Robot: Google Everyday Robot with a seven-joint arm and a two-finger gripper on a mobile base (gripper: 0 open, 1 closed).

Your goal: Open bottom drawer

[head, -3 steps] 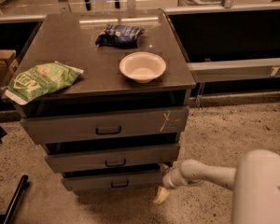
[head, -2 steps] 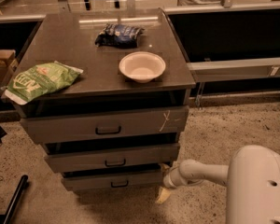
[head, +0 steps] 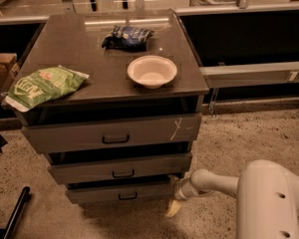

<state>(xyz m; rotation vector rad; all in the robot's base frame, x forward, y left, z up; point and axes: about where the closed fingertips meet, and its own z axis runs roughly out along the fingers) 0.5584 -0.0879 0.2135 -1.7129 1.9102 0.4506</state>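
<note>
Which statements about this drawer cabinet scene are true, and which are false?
1. The white round bowl sits on the grey metal cabinet. True.
2. The green crinkled snack bag lies right of the bowl. False: it lies at the front left corner.
3. The tool is on the narrow grey bottom drawer's small dark handle. False: it is by the drawer's right end.
4. The widest top drawer bears a white scratch. True.

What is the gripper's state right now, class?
The gripper sits at the right end of the bottom drawer; it is open.
</note>
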